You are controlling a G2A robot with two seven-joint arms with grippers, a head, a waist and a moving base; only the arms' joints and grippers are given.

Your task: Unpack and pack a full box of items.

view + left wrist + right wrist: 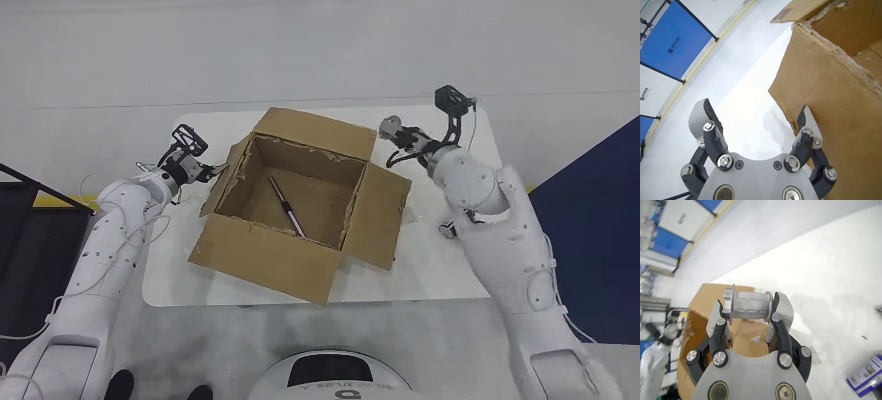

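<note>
The right arm is held above the bench [430, 270] beyond the far right corner of the cardboard box [270, 255]. The right tool [747, 300] is clamped on a flanged metal cylinder [753, 308]. The left tool [755, 106] is spread apart just beside the box's outer left side. The box stands open, with a pen [286, 205] on its floor.

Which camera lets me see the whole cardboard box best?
The top view: it looks down into the open cardboard box, flaps spread, a pen on its floor. The left wrist view shows one outer wall close up; the right wrist view, a corner behind the right gripper holding a metal part.
</note>
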